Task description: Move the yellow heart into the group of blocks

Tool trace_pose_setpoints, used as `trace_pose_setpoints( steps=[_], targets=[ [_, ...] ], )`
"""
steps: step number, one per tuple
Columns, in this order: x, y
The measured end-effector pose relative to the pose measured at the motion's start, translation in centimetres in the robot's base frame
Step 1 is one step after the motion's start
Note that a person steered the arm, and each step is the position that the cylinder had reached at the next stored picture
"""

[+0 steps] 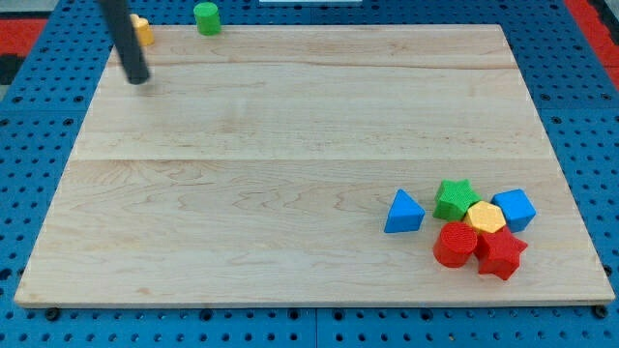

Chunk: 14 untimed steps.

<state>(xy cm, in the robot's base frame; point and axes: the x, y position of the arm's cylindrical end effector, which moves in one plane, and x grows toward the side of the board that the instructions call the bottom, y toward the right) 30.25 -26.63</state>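
Observation:
The yellow heart [143, 30] lies at the board's top left corner, partly hidden behind my rod. My tip [138, 79] rests on the board just below the heart. The group of blocks sits at the view's bottom right: a blue triangle [403, 213], a green star [454, 199], a yellow hexagon [486, 217], a blue cube [515, 208], a red cylinder [455, 244] and a red star [500, 253]. The heart is far from the group, across the board's diagonal.
A green cylinder [206, 17] stands at the board's top edge, right of the heart. The wooden board [290, 164] lies on a blue pegboard table [580, 116].

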Motion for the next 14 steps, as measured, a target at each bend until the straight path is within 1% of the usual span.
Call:
trace_pose_setpoints(
  steps=[1,2,3,4,5,7,9,11,13,14],
  targets=[
    [-0.8,-3.9],
    [-1.0,-3.9],
    [-4.3,-3.8],
    [-9.2,-3.9],
    [-11.1,-3.8],
    [-11.1,-2.8],
    [-10.4,6.8],
    [-4.1,13.5],
    [-2.7,16.8],
    [-0.1,17.6]
  ],
)
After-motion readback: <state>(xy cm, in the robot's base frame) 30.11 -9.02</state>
